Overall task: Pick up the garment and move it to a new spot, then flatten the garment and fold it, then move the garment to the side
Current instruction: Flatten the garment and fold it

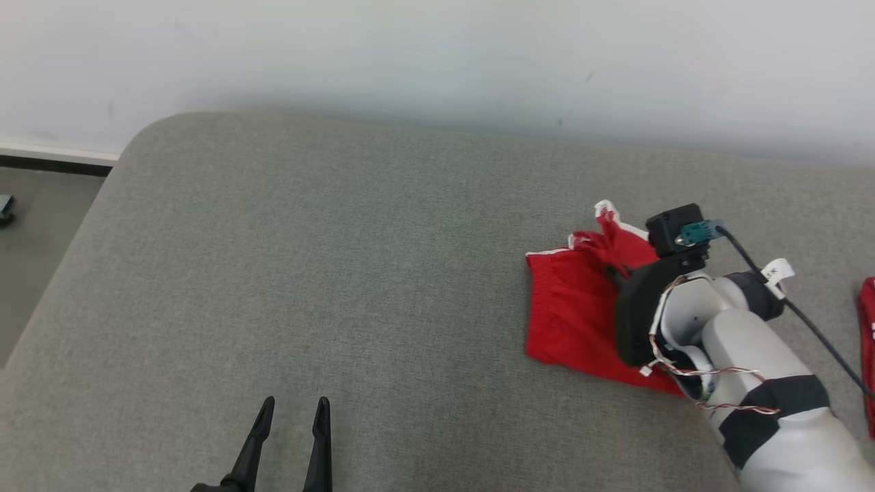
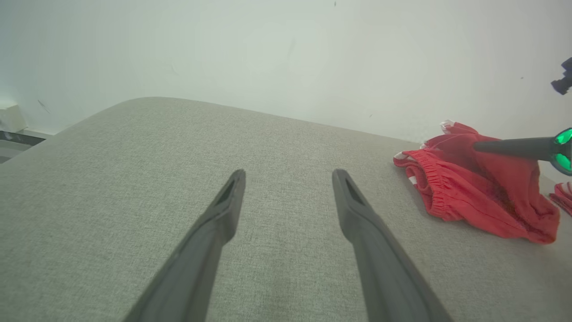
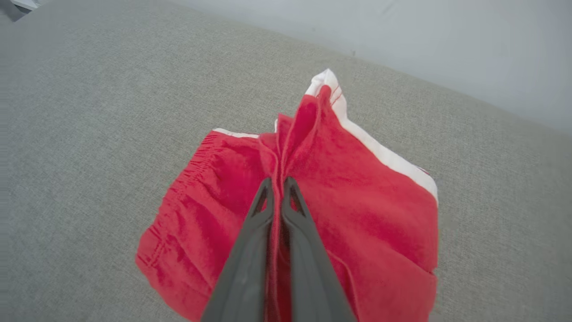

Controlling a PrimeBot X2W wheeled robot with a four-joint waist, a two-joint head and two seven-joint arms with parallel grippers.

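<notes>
**Right gripper (image 3: 278,182) pinching a raised ridge of the red garment (image 3: 371,214)**

The right gripper's two fingers are pressing almost fully together, with only a thin pleat of red cloth running up between them. That pleat is rising from the tips toward a white-trimmed corner (image 3: 328,82). The grasp appears to be taking a gathered ridge rather than a single layer, probably so the whole piece comes up together.

Around the pinch, the garment is lying bunched on the grey cushioned surface (image 1: 307,239), with its elastic waistband (image 3: 192,170) facing the robot's left. Most of the cloth is resting on the cushion, so this move seems to be nearly over. In the head view the right arm is reaching in from the lower right and covering part of the garment.

Well apart, the left gripper (image 1: 292,410) is hovering wide open over bare cushion and holding nothing. It is likely being kept clear for the flattening to come. Another red cloth (image 1: 868,342) is showing at the far right edge, separate from the garment. The broad bare stretch to the left looks like a suitable new spot.
</notes>
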